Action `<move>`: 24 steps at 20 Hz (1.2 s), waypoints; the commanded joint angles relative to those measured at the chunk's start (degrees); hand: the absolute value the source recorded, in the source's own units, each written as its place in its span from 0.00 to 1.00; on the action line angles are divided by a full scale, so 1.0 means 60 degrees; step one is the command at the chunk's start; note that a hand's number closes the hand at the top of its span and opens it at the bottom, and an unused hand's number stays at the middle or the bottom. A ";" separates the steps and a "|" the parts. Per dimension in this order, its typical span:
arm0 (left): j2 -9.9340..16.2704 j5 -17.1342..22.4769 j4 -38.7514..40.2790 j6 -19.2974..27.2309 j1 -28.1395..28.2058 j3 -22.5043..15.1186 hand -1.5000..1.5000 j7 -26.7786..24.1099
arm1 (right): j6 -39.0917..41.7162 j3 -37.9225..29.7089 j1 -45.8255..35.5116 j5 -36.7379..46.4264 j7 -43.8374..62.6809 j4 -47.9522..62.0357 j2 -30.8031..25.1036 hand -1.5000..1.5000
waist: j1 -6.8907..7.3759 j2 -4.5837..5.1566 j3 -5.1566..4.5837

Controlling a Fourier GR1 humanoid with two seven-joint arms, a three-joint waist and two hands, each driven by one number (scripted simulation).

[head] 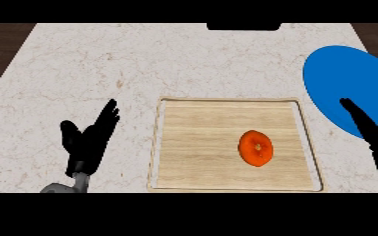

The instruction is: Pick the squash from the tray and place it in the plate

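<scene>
Orange squash (pixel 255 148) lies on my wooden tray (pixel 193 130) at lower centre, nothing blocking it. Blue plate (pixel 332 82) sits at right on the bench (pixel 111 55). Left robot hand (pixel 87 141) released; right robot hand (pixel 363 124) overlaps the plate, fingers straight.

**Marble counter carries a tray and a plate**

Here's the pale, veined stone counter (pixel 96 65), filling nearly the whole view. Sitting flat on it, low and centre, a light wooden tray (pixel 199 145) with a raised rim. Over at the right edge lies a blue plate (pixel 336 80), just beside the tray's far right corner, partly cut off by the frame.
</scene>
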 commanded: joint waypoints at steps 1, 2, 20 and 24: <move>-0.0118 -0.0074 0.0259 -0.0206 0.0102 -0.0043 0.50 0.0263 | 0.0415 0.0928 -0.1604 0.0957 0.1257 0.0991 0.0839 0.00 | 0.0034 0.0051 -0.0030; -0.0029 0.0092 0.0383 -0.0316 0.0038 0.0175 0.50 0.0319 | 0.0399 0.1584 -0.1710 0.1586 0.1652 0.0919 0.1138 0.00 | 0.0035 0.0050 -0.0034; -0.0712 -0.0759 0.0098 -0.0433 0.0555 0.0339 0.50 0.0306 | 0.0988 0.3036 -0.1625 0.3806 0.1940 0.2876 0.3937 0.00 | -0.0101 0.0021 -0.0024; -0.0606 -0.0846 -0.0188 -0.0421 0.0368 0.0579 0.50 0.0760 | 0.1717 0.2354 -0.1957 0.3751 0.2109 0.3127 0.3935 0.00 | -0.0100 0.0020 -0.0022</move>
